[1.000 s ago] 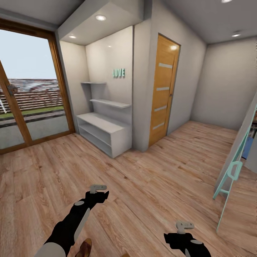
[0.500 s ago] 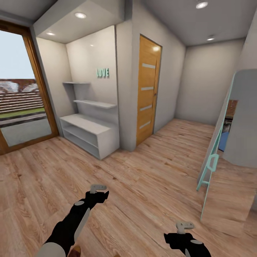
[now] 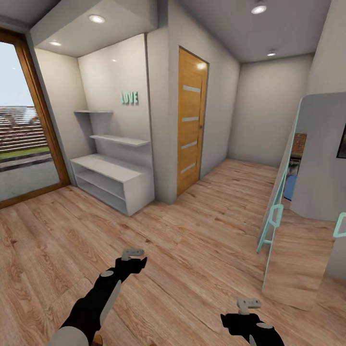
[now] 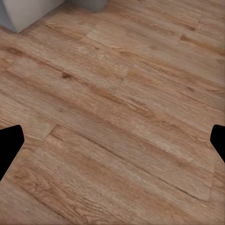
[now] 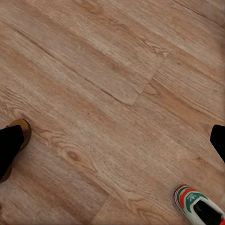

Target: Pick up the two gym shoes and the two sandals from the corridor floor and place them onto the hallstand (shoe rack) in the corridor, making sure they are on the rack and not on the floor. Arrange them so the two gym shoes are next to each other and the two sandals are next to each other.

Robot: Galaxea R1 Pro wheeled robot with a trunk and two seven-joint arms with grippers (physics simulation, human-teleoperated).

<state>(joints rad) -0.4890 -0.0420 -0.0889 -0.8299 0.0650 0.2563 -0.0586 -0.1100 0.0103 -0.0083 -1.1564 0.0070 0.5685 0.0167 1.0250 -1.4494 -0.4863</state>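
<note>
The hallstand [image 3: 109, 169], a long low white unit with two open shelves, stands in the alcove at the left under a floating shelf [image 3: 120, 140]. One gym shoe [image 5: 198, 207], white with a green and red heel, lies on the wood floor at the edge of the right wrist view. A tan sandal [image 5: 22, 130] peeks out beside one black fingertip there, and a sliver of brown [image 3: 98, 340] shows by my left arm. My left gripper [image 3: 132, 256] [image 4: 112, 140] and right gripper [image 3: 248, 306] [image 5: 112, 145] hover open and empty over bare floor.
A wooden door [image 3: 191, 124] is right of the alcove, with a corridor beyond. A teal-framed leaning mirror [image 3: 276, 217] stands at the right. A glass door [image 3: 24, 144] is at the far left. A pale corner of a unit [image 4: 26, 16] edges the left wrist view.
The camera has swung right: the hallstand and door have slid left in the picture and the mirror has come further in. The sandal at the bottom edge has nearly left the picture. Both arms keep their pose.
</note>
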